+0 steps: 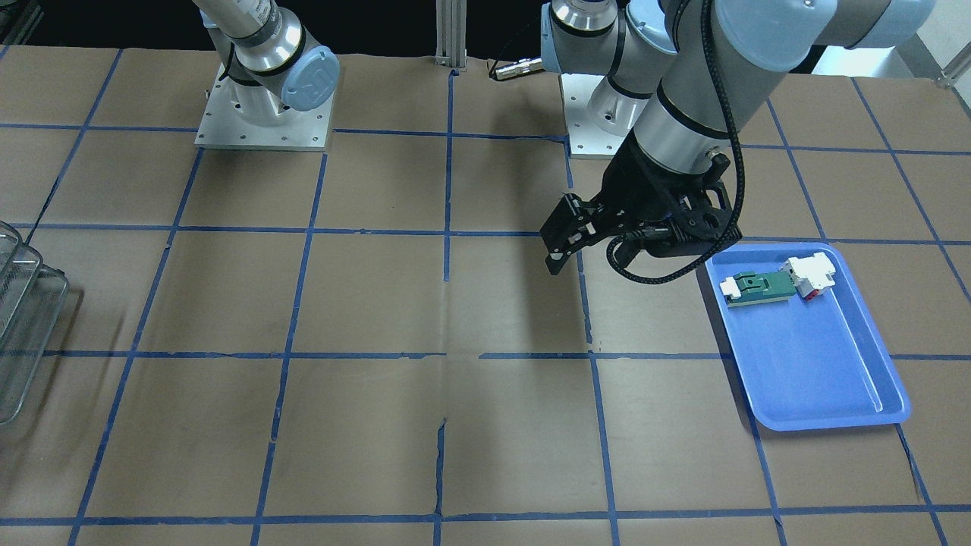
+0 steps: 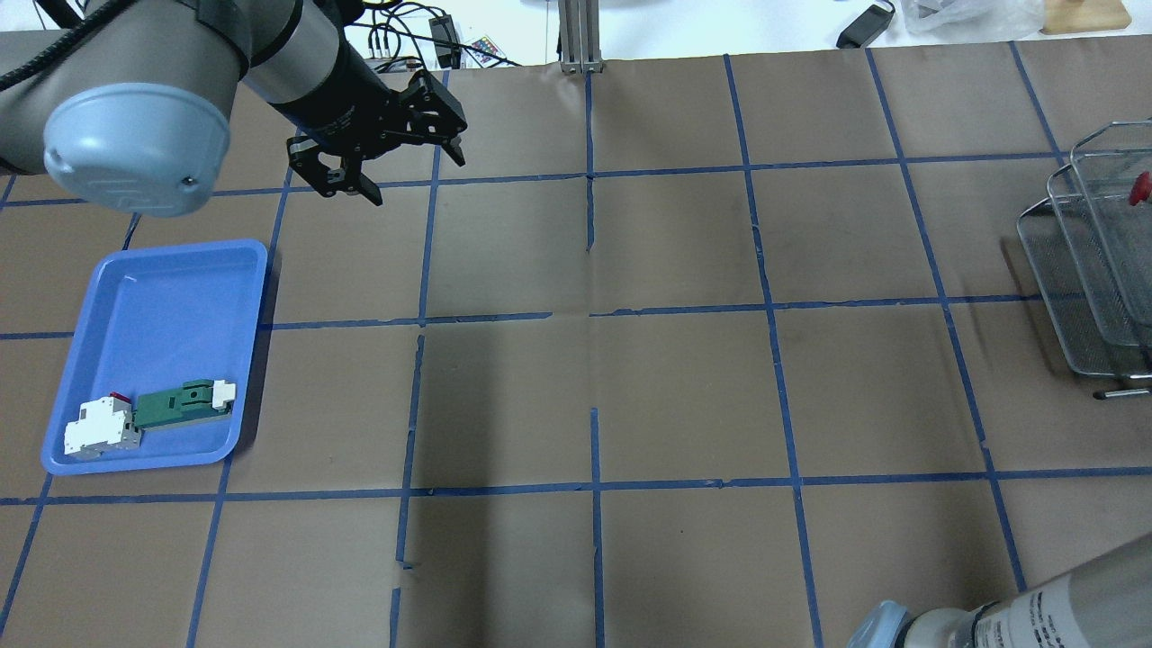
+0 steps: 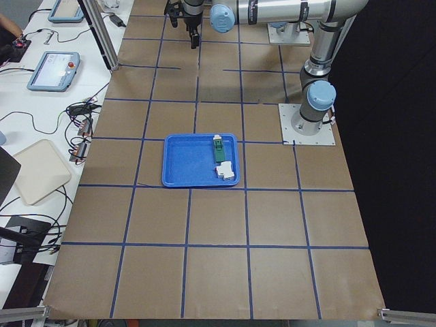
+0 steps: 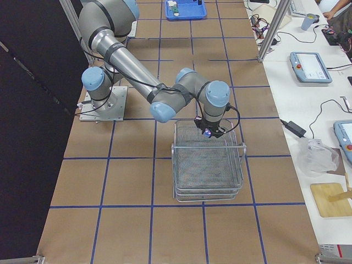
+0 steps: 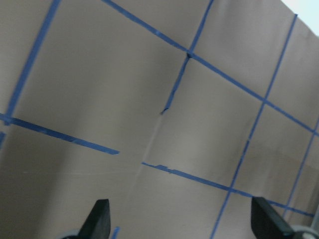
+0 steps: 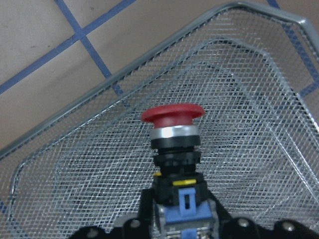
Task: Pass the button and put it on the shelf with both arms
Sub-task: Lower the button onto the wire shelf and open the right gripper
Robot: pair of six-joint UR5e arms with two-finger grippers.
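The right gripper [image 4: 208, 132] is opening to let go of the button [image 6: 173, 117]. Its fingers are parting around the blocky lower end, and the black body and red mushroom cap stick out ahead of the fingertips. In the wrist view the cap hangs over the mesh floor of the shelf [image 4: 209, 165], inside the rim wire. I can't tell whether it touches the mesh yet.

From the side, the hand points downward over the top tier, close to the rim on the side nearer the middle of the table rather than over the basket's centre. To my eye this is the set-down, and it wants care. I'd bring the hand straight down, keep the cap off that nearby rim wire, and part the fingers fully only once the button is low over the mesh. With a round cap and a narrow body it looks likely to tip or roll if dropped from any height, though the basket walls should catch it.

Well across the table, the left gripper [image 2: 414, 175] hovers with its jaws spread wide and nothing between them. Just beyond it is the blue tray [image 2: 162, 270], which holds a green-and-white part [image 2: 180, 405] and a white-and-red block [image 2: 99, 427].
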